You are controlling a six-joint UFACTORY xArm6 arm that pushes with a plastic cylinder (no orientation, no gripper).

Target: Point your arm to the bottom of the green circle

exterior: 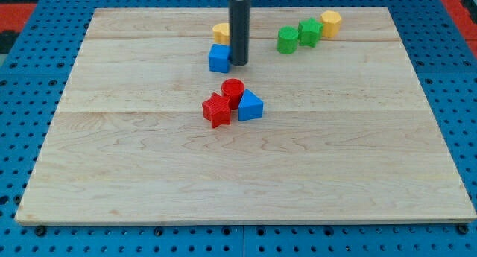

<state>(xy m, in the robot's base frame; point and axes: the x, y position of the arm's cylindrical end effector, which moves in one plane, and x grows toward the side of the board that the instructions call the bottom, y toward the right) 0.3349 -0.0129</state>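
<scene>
Nearest the camera sits a cluster of three blocks: a red star point(216, 110), a red cylinder point(233, 89) touching it on its upper right, and a blue triangular block point(250, 106) just beside both on the view's right. All three lie below my tip point(238, 63), toward the view's bottom.

I have no jaws on this rig, only the dark rod point(238, 30), so nothing is open, closed or held. My tip rests on the wooden board point(149, 175), right against the right side of a blue cube point(219, 58). A yellow block point(221, 32) sits just behind the cube, to the left of the rod; its shape I cannot make out.

Off to my tip's right and slightly toward the view's top stands the green circle point(288, 40), well apart from the tip. Touching it on its right is a green block point(310, 31) of uncertain shape, then a yellow hexagonal block point(331, 22) farther right still.
</scene>
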